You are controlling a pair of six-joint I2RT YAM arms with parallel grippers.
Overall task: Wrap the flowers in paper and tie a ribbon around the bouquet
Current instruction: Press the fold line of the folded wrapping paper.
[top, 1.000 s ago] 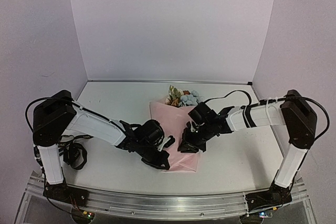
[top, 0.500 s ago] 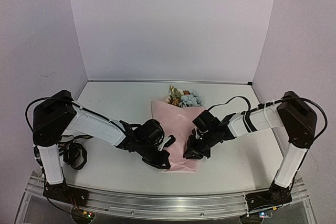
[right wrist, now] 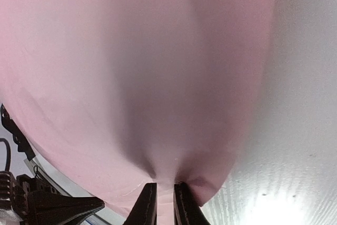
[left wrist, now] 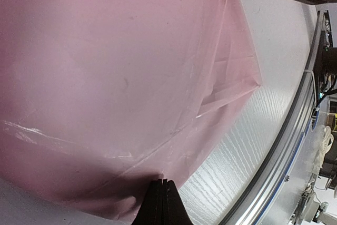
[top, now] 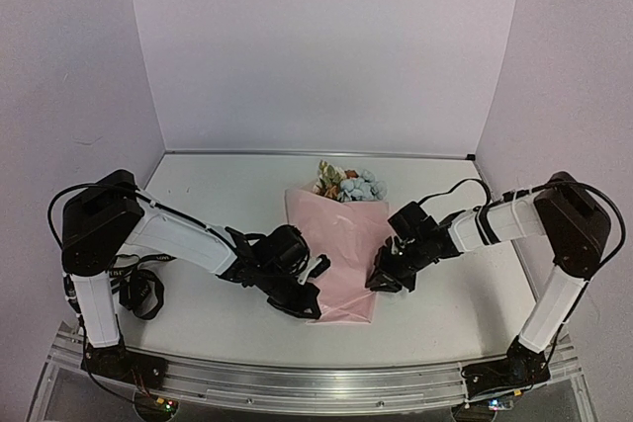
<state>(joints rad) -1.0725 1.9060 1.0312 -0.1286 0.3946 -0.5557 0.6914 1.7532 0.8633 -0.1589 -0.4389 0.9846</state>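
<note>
Ribbon idle at the near left: the long narrow black ribbon (top: pixel 146 294) lies in a loose heap beside the left arm's base, well apart from the work. Just beyond it, the left arm reaches out low and nearly level across the white table (top: pixel 227 195). The left gripper (top: pixel 310 309) is clamped fully shut on the near left edge of the thin pale pink paper sheet (top: pixel 336 244) and has not shifted. The change is on the other side. Over the past second the right gripper (top: pixel 382 282) has slid outward from above the middle of the sheet to its right margin, jaws all but closed with nothing pinched between them (the wrist view shows the tips resting at the sheet's edge). Its forearm now angles in low from the folded elbow, wrist tipped down. The wrap reads wider and flatter than before, likely smoothed out from the left grip. That suggests the fold is being set rather than finished, with tying not yet begun. At the far, wide end of the paper, mid-table, the small bunch of pale blue, cream and orange-brown flowers (top: pixel 346 185) pokes out toward the back wall.
</note>
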